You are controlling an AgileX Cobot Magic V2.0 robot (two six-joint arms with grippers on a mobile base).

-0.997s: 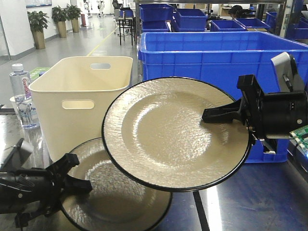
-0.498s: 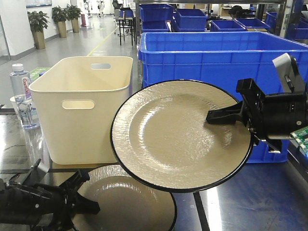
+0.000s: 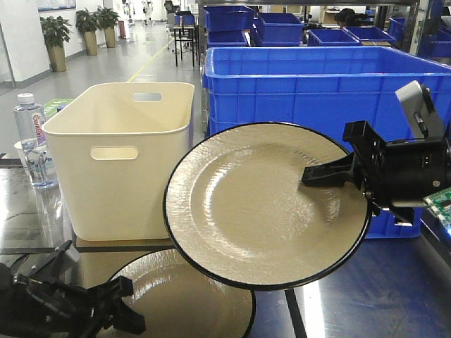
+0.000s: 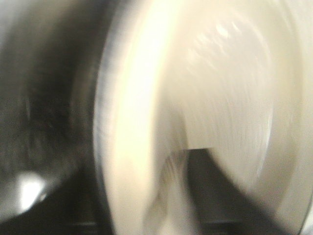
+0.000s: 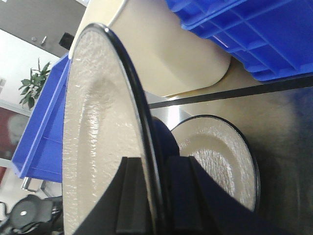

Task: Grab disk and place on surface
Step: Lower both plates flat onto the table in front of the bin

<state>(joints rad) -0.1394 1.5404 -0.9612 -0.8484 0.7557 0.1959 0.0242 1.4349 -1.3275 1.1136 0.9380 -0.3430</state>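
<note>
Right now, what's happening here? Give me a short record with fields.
Right end effector: shut on held disk, which is tilted in the air
Left end effector: open, at the rim of the second disk
Second disk: lying flat on the surface
Behind: cream bin, blue crate, bottle
Left wrist view: too blurred to read

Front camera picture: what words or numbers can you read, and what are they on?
Water bottle label: red letters running sideways, too small to read for sure.
Wall poster at the top left: too blurred to read.
Nothing else in any view shows writing.
</note>
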